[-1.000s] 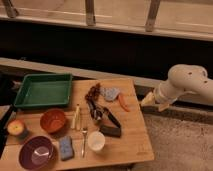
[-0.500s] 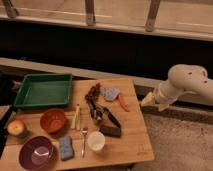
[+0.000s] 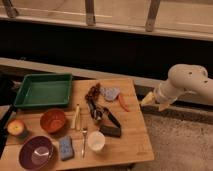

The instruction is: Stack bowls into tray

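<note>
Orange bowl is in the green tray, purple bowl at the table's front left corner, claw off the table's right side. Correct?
No: the camera view shows the orange bowl on the table in front of the green tray, not in it. The purple bowl front left, the claw off the right side: both correct.

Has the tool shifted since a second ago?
No. The tool stays just off the right edge of the table, level with the carrot, as before.

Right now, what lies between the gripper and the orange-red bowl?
Camera view: gripper off the table's right edge; carrot, dark utensils and a pale stick lie between.
</note>
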`<state>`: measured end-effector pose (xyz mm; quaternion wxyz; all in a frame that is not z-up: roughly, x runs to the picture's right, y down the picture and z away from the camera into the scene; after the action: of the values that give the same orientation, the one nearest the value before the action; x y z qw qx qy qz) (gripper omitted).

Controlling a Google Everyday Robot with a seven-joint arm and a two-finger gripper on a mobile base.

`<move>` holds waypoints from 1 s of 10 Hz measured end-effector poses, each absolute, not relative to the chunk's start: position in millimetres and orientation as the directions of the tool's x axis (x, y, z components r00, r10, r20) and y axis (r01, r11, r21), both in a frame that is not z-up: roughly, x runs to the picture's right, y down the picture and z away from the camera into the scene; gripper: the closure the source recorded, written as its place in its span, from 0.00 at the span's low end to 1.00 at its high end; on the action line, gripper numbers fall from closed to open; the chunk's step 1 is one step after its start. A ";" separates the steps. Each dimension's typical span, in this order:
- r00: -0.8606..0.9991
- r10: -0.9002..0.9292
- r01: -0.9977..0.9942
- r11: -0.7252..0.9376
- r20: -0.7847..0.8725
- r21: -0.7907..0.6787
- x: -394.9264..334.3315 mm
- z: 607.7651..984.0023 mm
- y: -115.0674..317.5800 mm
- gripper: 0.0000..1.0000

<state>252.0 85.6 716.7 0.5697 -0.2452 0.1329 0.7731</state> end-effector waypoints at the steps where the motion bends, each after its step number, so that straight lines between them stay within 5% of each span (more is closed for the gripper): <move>1: -0.230 0.816 -0.946 -0.315 -0.531 -0.074 251.8 716.7 85.5 0.35; 5: -0.117 0.840 -0.972 -0.206 -0.530 -0.112 223.6 710.3 86.7 0.35; 10: 0.130 0.845 -0.969 -0.003 -0.519 -0.248 95.9 705.3 85.6 0.35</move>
<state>95.9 85.6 705.3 0.6973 -0.2809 0.1102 0.6502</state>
